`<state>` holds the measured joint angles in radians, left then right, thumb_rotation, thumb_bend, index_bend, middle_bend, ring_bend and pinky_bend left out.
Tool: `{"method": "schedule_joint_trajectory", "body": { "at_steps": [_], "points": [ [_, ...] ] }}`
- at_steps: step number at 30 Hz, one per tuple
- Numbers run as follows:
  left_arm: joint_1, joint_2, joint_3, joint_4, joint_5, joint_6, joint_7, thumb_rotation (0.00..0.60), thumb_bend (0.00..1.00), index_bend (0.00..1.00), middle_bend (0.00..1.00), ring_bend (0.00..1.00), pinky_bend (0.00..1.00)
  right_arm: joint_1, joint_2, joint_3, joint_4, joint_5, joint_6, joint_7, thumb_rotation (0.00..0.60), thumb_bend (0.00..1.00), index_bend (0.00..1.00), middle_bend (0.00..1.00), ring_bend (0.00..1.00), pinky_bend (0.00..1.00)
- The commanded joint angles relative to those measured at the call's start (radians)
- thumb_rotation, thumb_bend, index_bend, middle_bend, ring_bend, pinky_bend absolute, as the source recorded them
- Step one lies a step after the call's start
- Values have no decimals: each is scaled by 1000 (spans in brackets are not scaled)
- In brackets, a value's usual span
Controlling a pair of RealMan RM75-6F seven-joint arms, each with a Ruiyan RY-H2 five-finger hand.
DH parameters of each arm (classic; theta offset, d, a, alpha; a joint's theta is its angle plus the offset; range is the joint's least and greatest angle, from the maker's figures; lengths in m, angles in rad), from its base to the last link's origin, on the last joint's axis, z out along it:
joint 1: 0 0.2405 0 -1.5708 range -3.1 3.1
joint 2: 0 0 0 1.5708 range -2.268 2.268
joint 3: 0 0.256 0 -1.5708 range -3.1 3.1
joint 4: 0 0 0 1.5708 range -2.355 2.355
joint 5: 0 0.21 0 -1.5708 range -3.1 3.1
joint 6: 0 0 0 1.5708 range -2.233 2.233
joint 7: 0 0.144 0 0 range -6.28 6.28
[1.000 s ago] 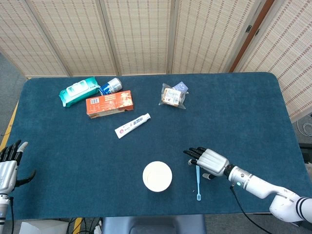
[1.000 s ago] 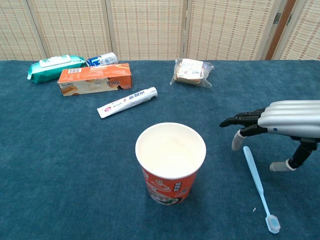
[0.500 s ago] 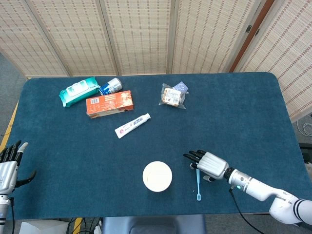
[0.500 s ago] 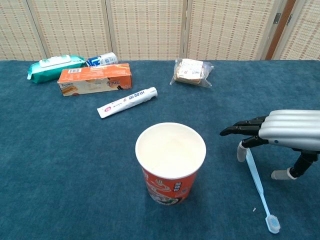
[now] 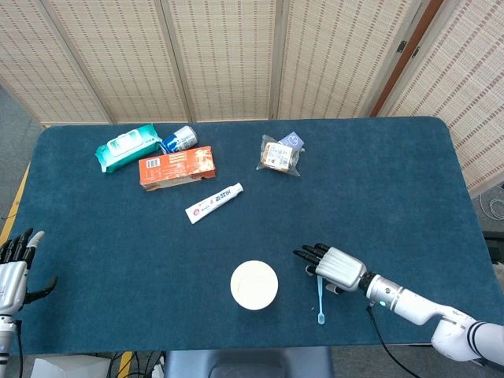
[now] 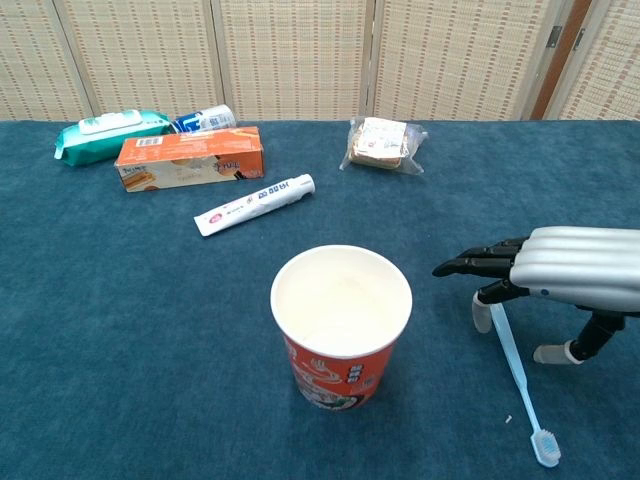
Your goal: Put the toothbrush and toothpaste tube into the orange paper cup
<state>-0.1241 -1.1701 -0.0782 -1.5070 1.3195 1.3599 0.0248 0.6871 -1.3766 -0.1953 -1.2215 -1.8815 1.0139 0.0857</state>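
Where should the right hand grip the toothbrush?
Probably mid-handle, from above. The toothbrush lies flat on the cloth, bristle end nearest the camera, and the right hand hovers over its far end, so that thin bare shaft is nearest.

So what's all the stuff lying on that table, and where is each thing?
Orange paper cup: one, orange with a white inside, upright near the front middle of the table.
Light blue toothbrush: one, flat on the cloth to the right of the cup, bristle end toward the front.
White toothpaste tube: one, lying behind the cup to the left.
Orange cardboard box: one, back left.
Teal wet-wipes pack: one, far back left.
Blue and white can: one, on its side behind the box.
Clear snack packet: one, back middle.
Blue tablecloth: one, covering the table.
Right hand: fingers spread above the toothbrush handle.
Left hand: at the table's left edge, holding nothing.
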Motion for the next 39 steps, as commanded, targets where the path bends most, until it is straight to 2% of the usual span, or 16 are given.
{"method": "schedule_joint_trajectory", "body": {
  "at_steps": [1, 39],
  "points": [
    [0, -1, 0, 1, 0, 0, -1, 600, 270, 50, 6, 0, 0, 1, -8, -4, 7, -3, 4, 2, 600, 204, 402, 0, 0, 196],
    [8, -4, 1, 8, 4, 1, -7, 600, 271, 50, 6, 0, 0, -6, -70, -37, 90, -14, 51, -11, 600, 208, 480, 0, 0, 196]
  ]
}}
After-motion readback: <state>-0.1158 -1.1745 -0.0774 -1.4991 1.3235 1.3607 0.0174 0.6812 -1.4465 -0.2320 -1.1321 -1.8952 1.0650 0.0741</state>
